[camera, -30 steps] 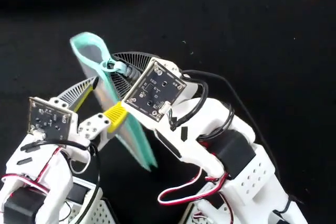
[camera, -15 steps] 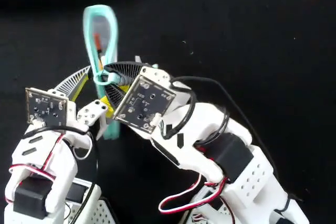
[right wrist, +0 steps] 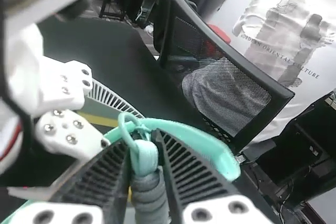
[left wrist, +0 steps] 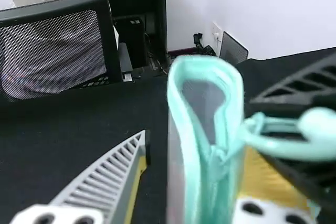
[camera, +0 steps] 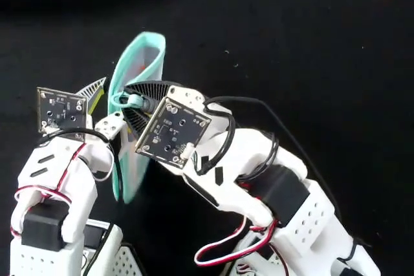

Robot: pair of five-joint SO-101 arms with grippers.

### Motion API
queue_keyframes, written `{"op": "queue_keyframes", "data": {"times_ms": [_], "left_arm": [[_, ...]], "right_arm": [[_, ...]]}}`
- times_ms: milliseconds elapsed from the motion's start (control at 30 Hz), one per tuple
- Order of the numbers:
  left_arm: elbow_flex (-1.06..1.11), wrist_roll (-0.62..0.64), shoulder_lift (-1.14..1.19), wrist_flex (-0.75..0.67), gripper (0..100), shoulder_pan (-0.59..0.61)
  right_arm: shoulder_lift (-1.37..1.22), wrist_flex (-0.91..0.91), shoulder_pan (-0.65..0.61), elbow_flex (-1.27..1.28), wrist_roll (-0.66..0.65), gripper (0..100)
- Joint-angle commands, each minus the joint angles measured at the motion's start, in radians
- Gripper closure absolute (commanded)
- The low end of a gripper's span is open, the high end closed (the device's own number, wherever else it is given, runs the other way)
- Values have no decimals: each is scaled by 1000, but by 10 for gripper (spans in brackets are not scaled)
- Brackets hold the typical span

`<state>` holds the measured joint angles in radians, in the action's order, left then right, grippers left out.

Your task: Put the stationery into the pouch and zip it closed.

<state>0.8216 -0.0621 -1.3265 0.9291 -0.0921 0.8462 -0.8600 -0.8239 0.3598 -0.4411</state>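
Note:
A teal pouch (camera: 139, 63) with a clear side stands on edge above the black table, its mouth (left wrist: 205, 77) gaping at the far end. Something orange shows faintly inside. My left gripper (camera: 113, 105) is open around the pouch's near part, with a white ribbed finger (left wrist: 105, 182) on one side and a yellow pad (left wrist: 260, 177) on the other. My right gripper (camera: 132, 100) is shut on the teal zipper pull (right wrist: 143, 156), and its black ribbed fingers (right wrist: 184, 171) press either side. In the left wrist view the zipper pull (left wrist: 310, 142) sits beside the pouch (left wrist: 205, 129).
The black table (camera: 291, 50) lies bare to the right and far side of the arms. A mesh office chair (right wrist: 220, 82) stands beyond the table's edge. White arm bases (camera: 110, 256) sit at the near edge.
The pouch swung from leaning left to pointing far-right, and its mouth opened wider. The right gripper travelled left with the zipper pull. The left arm turned with the pouch.

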Motion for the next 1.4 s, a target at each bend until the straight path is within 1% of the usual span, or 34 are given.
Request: {"op": "queue_keyframes", "data": {"times_ms": [0, 100, 133, 167, 267, 500, 633, 733, 1133, 1267, 1367], "left_arm": [[-16, 5, 9, 6, 817, 19], [-16, 5, 9, 8, 970, 19], [-16, 5, 9, 9, 973, 19], [-13, 5, 9, 11, 952, 19], [-12, 5, 9, 11, 974, 18], [-7, 6, 9, 14, 970, 12], [13, 6, 9, 12, 970, 8], [24, 5, 9, 12, 970, -13], [25, 5, 15, 11, 970, -21], [25, 5, 17, 11, 970, -22], [25, 5, 17, 11, 970, -22]], "right_arm": [[36, 32, 52, -16, -8, 986], [33, 40, 66, -16, -8, 986], [33, 40, 66, -16, -8, 986], [33, 40, 66, -16, -8, 986], [33, 40, 66, -16, -6, 986], [33, 44, 66, -15, -6, 986], [33, 46, 64, -15, 71, 986], [33, 46, 63, -15, 98, 986], [36, 46, 61, -15, 98, 981], [39, 38, 35, -15, 97, 920], [35, 38, 17, -15, 92, 933]]}}
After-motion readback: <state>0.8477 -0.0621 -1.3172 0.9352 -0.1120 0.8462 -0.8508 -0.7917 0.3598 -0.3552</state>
